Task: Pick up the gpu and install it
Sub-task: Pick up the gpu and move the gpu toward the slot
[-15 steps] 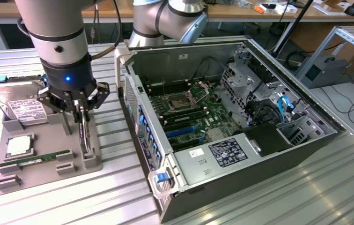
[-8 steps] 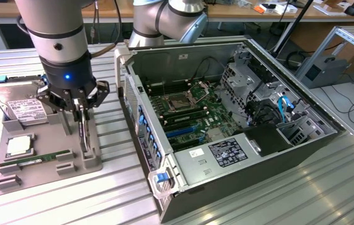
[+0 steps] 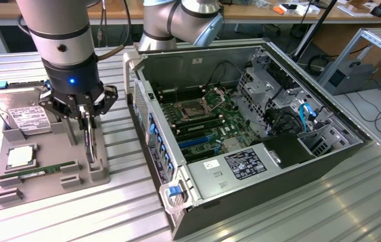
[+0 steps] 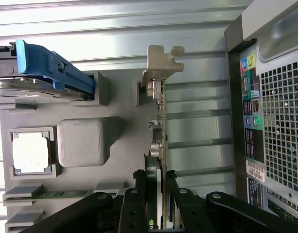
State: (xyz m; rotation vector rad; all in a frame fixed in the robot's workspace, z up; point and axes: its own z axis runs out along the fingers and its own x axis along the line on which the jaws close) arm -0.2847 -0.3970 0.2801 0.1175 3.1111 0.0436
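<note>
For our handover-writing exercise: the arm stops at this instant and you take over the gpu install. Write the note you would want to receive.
Gripper: low over the gpu, straddling it; whether it is clamped cannot be told.
Gpu: standing on edge in the grey holder tray, beside the open computer case.
Done: gripper is at the card.
Left: card not yet lifted out, not yet installed in the case.

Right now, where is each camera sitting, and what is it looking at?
Exterior view: off the arm, up high, looking down on the table, gray tray and open computer; the arm and claw show.
Wrist view: on the wrist, looking down along the claw at the graphics card it grips.
Both share: tray, graphics card, claw, computer.
</note>
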